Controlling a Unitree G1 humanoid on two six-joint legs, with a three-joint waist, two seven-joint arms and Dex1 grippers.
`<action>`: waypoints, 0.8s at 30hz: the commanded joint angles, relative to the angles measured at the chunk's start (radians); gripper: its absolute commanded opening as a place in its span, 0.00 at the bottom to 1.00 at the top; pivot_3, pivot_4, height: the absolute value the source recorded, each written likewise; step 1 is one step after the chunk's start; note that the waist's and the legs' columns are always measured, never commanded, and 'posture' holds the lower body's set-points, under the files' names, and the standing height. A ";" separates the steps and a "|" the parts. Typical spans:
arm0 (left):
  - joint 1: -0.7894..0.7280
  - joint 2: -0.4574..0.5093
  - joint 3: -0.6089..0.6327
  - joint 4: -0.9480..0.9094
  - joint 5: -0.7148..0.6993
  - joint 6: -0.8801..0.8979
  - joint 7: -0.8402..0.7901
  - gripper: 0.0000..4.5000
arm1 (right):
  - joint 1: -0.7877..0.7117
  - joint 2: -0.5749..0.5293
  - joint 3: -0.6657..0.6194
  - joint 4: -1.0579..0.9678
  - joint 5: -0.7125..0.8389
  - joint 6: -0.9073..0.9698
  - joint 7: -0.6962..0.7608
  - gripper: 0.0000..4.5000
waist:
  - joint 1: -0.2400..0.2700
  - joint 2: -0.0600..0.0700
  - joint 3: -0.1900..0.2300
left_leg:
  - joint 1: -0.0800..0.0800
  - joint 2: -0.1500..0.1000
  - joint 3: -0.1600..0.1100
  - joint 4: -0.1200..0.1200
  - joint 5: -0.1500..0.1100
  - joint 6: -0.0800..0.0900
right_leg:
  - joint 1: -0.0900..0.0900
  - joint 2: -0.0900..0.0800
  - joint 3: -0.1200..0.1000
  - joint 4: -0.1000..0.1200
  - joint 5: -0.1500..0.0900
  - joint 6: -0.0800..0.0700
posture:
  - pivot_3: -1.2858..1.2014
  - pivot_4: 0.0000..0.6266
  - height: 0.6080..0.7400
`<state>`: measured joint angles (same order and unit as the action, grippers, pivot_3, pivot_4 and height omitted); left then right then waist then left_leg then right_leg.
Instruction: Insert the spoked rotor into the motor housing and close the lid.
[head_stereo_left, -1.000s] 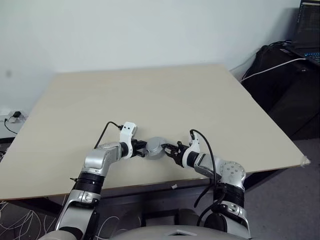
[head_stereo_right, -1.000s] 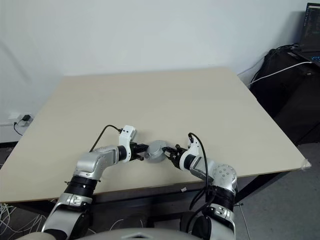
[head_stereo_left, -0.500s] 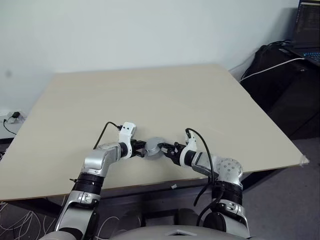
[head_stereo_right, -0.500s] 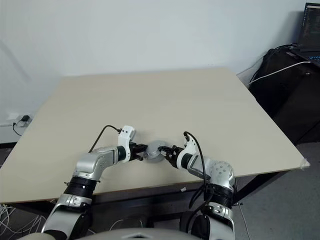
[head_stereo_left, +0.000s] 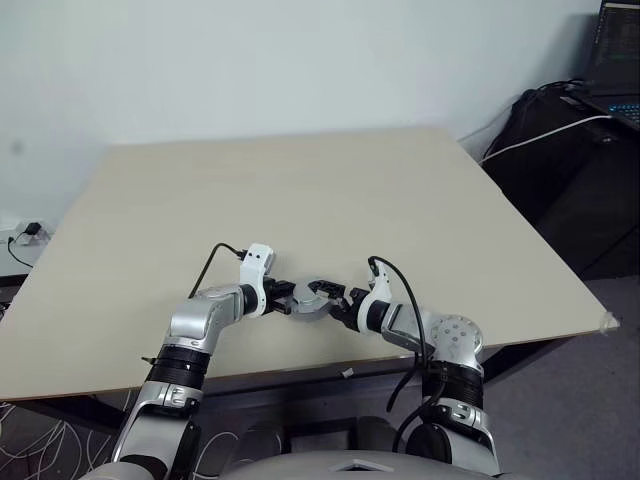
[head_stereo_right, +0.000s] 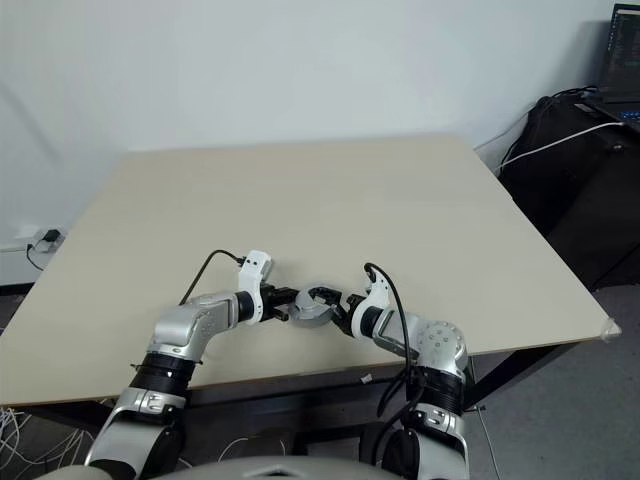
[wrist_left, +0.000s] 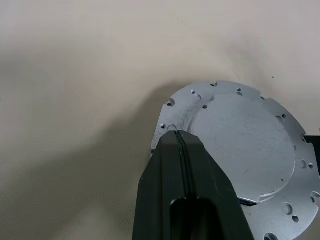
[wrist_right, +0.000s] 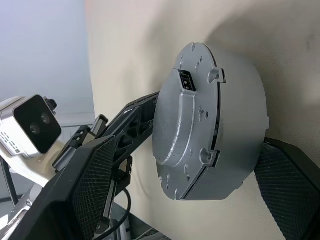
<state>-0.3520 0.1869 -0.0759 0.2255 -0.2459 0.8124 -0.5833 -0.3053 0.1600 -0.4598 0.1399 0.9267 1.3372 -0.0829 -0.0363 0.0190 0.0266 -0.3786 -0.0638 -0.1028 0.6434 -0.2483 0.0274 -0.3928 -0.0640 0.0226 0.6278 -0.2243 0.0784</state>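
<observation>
Near the front edge of the table (head_stereo_left: 330, 190), between the two arms, sat a round grey metal motor assembly (head_stereo_left: 314, 300), the lid (wrist_left: 245, 140) already on top as a flat disc with small holes round its rim. No spoked rotor or bare windings could be seen; whether the rotor sat inside could not be told. The left gripper (head_stereo_left: 281, 297), fingers pressed together, rested at the lid's rim on the left side, as the left wrist view showed. The right gripper (wrist_right: 180, 190) had its fingers spread wide on either side of the housing (wrist_right: 235, 130), not clamping it. Farther back the tabletop lay bare up to the wall, with dark bags (head_stereo_left: 570, 160) off to the far right. The risk, as I judged it, was that the lid might not be fully seated: with only closed fingertips resting at the rim, any move by the left arm could tilt or drag the assembly toward the near edge.
</observation>
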 joint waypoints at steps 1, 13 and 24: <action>0.002 -0.028 -0.047 -0.011 -0.020 0.011 -0.029 0.00 | 0.025 0.138 0.059 -0.020 0.073 0.001 0.066 0.99 | 0.000 0.000 0.000 | 0.000 0.000 0.000 0.000 0.000 0.000 | 0.000 0.000 0.000 0.000 0.000 0.000 | 0.52 0.00 1.00; -0.001 -0.032 -0.045 -0.006 -0.013 0.009 -0.035 0.00 | 0.013 0.129 0.098 -0.016 0.043 0.044 0.102 0.99 | -0.001 0.001 0.001 | 0.000 0.001 0.001 -0.001 0.000 0.000 | -0.001 0.001 0.000 0.000 0.000 -0.001 | 0.52 0.00 1.00; 0.001 -0.034 -0.044 -0.007 -0.010 0.010 -0.038 0.00 | 0.017 0.170 0.047 0.002 0.015 -0.091 0.005 0.99 | 0.006 0.001 0.001 | 0.000 0.000 0.001 -0.001 0.000 -0.001 | -0.001 0.001 0.001 0.000 0.000 -0.001 | 0.52 0.00 1.00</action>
<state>-0.3520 0.1707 -0.0734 0.2259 -0.2433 0.8123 -0.6005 -0.3106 0.1624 -0.4578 0.1556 0.8946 1.2558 -0.0856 -0.0300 0.0203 0.0275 -0.3786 -0.0635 -0.1022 0.6428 -0.2485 0.0266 -0.3932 -0.0636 0.0233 0.6280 -0.2242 0.0778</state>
